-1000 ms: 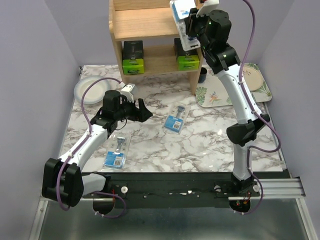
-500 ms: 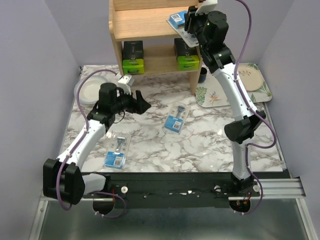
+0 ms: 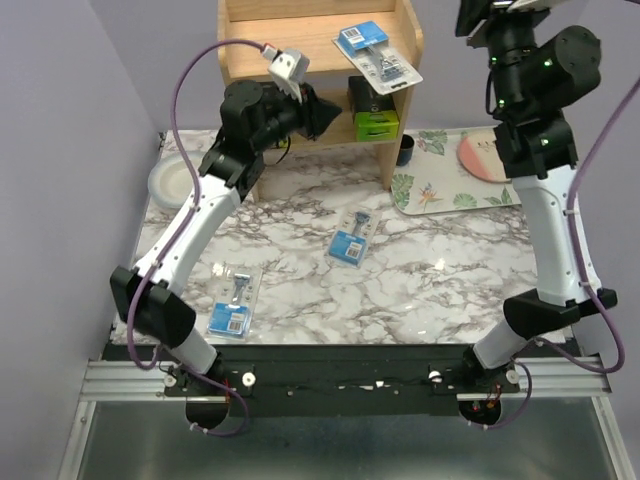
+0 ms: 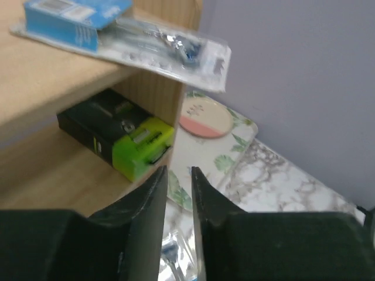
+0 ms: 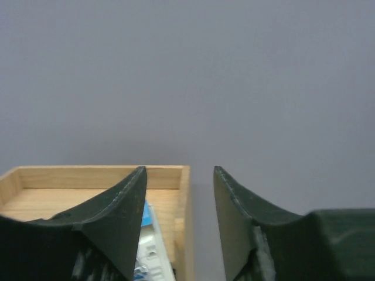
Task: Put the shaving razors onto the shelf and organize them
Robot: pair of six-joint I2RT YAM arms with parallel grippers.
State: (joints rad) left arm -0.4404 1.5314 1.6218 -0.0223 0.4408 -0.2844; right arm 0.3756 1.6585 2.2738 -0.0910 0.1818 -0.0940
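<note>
Razor pack [image 3: 378,56] now lies on the shelf's [image 3: 280,42] top tier, one corner overhanging the front edge, freed by the right gripper [image 5: 179,222], which has lifted away spread and empty. The left gripper [image 4: 178,199], nearly pressed together and holding nothing, has risen to just below that pack; two packs [image 3: 351,238] remain on the table [image 3: 420,285].

One pack [image 3: 377,56] overhangs the shelf's [image 3: 262,40] upper-tier front edge; a box [image 3: 370,110] sits below; two packs [image 3: 352,237] [image 3: 234,302] lie on the near table [image 3: 420,280].
</note>
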